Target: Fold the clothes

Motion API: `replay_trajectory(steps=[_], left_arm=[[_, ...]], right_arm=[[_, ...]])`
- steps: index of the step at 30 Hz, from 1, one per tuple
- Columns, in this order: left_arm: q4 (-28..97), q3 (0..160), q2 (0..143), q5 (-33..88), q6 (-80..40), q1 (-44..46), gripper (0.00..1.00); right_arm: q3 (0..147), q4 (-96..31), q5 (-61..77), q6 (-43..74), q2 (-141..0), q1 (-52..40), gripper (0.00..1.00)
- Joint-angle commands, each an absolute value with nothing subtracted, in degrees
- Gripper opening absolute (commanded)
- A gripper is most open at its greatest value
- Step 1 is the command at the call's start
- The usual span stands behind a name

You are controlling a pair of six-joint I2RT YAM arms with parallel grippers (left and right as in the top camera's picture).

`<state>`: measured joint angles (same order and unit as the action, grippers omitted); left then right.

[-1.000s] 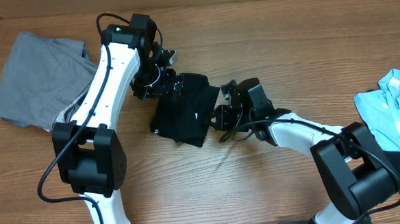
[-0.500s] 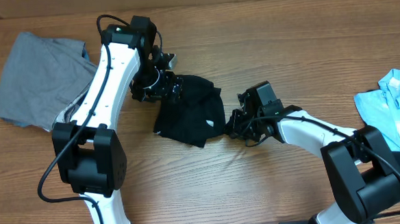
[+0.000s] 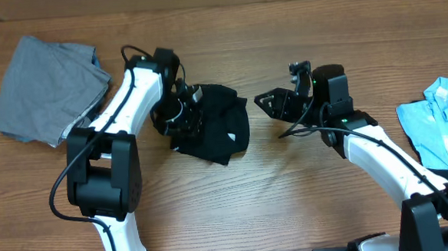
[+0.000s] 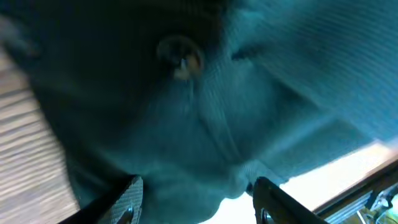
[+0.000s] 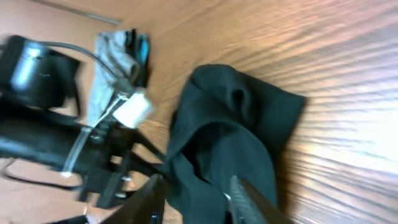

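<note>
Maybe the soft black cloth shirt (image 3: 220,129) bunches if the left pincer (image 4: 198,202) tugs alone; I cannot tell if it grips. Meanwhile the right pincer (image 5: 196,199) hangs open.

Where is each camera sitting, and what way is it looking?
Overhead: above the table, looking straight down; both arms show, the black shirt between them.
Left wrist: on the left gripper, facing dark cloth pressed close; its two fingers show.
Right wrist: on the right gripper, looking across the wood at the shirt; its fingers show.
Shared: overhead and right wrist both show the black shirt.
</note>
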<state>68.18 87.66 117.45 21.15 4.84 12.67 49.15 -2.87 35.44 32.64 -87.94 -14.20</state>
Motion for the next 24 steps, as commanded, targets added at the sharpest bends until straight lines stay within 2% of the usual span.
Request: replay_trajectory(steps=[1,3,6,12,17,19,20,22,23,24], left_arm=[[65.2,83.6,117.8,25.2,5.8,12.8,0.58],[64.4,82.6,117.8,25.1,5.8,12.8,0.58],[64.2,82.2,117.8,25.1,6.2,12.8,0.57],[64.2,82.2,117.8,25.1,6.2,12.8,0.58],[64.2,82.2,117.8,25.1,6.2,12.8,0.6],[64.2,82.2,117.8,25.1,6.2,12.8,0.6],[64.3,82.2,117.8,25.1,6.2,12.8,0.61],[64.5,82.2,117.8,25.1,6.2,12.8,0.61],[64.6,82.2,117.8,25.1,6.2,12.8,0.62],[64.6,82.2,117.8,25.1,6.2,12.8,0.62]], right_arm=[[49.7,-0.1,36.1,36.2,-90.4,-17.0,0.44],[49.7,1.7,33.6,38.5,-92.3,-18.8,0.51],[49.7,6.3,31.6,42.3,-96.5,-21.5,0.56],[49.7,14.6,32.1,53.8,-105.1,-23.0,0.52],[49.7,17.0,32.2,54.2,-107.8,-23.6,0.49],[49.7,19.5,34.0,52.9,-107.8,-23.6,0.56],[49.7,24.2,38.3,52.1,-107.8,-23.6,0.63],[49.7,27.7,40.7,52.2,-107.8,-23.6,0.65],[49.7,28.9,41.3,52.6,-107.8,-23.6,0.65],[49.7,29.1,41.3,52.8,-107.8,-23.6,0.57]])
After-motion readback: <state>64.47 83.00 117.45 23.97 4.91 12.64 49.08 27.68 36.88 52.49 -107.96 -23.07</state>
